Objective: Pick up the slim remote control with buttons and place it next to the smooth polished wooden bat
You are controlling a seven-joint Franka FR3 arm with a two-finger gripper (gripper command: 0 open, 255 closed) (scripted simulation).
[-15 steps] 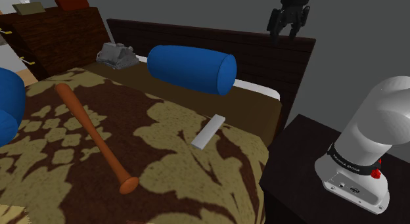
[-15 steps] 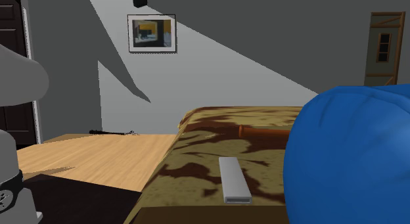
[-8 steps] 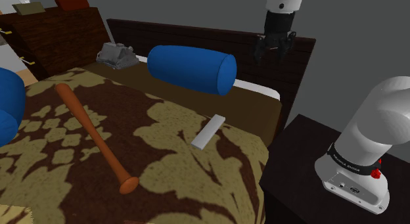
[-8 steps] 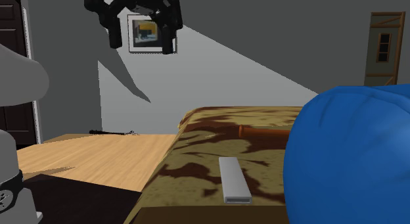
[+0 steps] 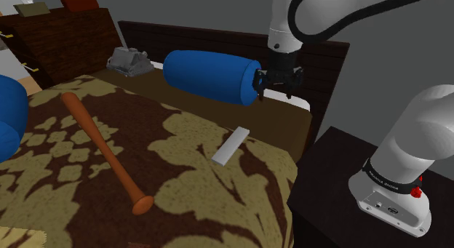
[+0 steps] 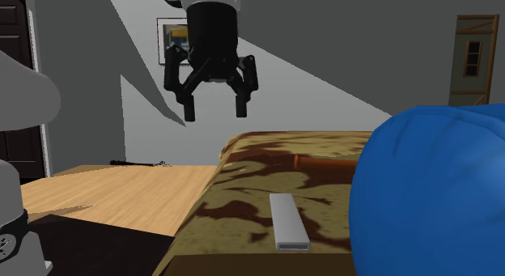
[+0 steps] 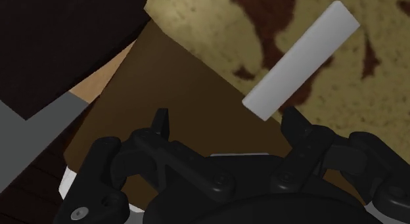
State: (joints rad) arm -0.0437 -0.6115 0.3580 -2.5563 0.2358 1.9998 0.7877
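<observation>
The slim remote (image 5: 231, 145) is a plain light-grey bar lying flat on the patterned bedspread, near the bed's edge on the shoulder view's right. It also lies in front of the camera as the remote (image 6: 288, 222), and beyond the fingertips as the remote (image 7: 301, 59). The reddish-brown wooden bat (image 5: 103, 149) lies diagonally on the bedspread toward the shoulder view's left; in the second exterior view a short piece of the bat (image 6: 325, 163) pokes out behind the blue bolster. My black gripper (image 5: 275, 92) hangs open in the air beside the bolster's end, above and behind the remote. The gripper (image 6: 214, 112) holds nothing, as the gripper (image 7: 227, 127) confirms.
A blue bolster pillow (image 5: 212, 76) lies across the head of the bed against the dark headboard (image 5: 218, 43). A grey object (image 5: 129, 60) sits to the left of it. A dark nightstand (image 5: 342, 196) carries my base. Another blue cushion (image 5: 10, 116) lies at the shoulder view's left edge.
My arm has swung down and toward the shoulder view's left, bringing the gripper from high by the wall to beside the bolster's end. The fingers stayed open. The remote and bat have not moved.
</observation>
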